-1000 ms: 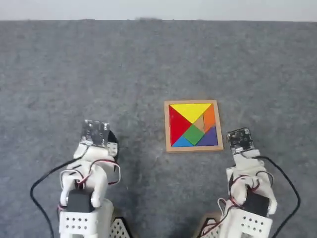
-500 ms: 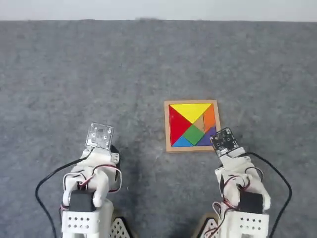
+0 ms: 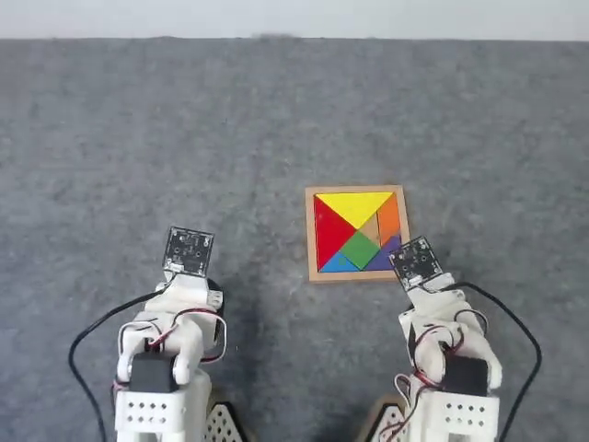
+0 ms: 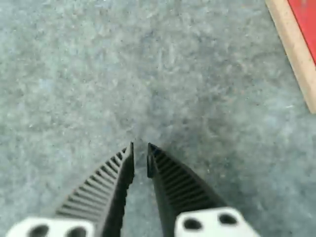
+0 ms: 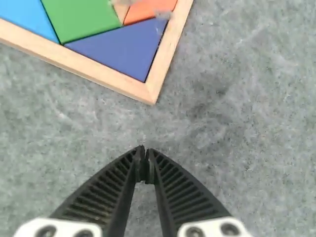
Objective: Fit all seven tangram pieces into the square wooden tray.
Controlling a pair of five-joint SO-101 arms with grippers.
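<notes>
Your right arm is leaning in over the near right corner of the square wooden tray (image 3: 311, 235), having swung there from beside it a second ago, and your right end effector (image 5: 144, 148) is hanging pinched fully together above the grey worktop (image 3: 184, 138) just off that corner. Your left end effector (image 4: 139, 145) is hovering well to the tray's left, holding nothing, with only a thin slit showing between its fingers. Yellow, red, green, blue, purple and orange tangram pieces (image 3: 354, 204) are lying flat inside the tray.
</notes>
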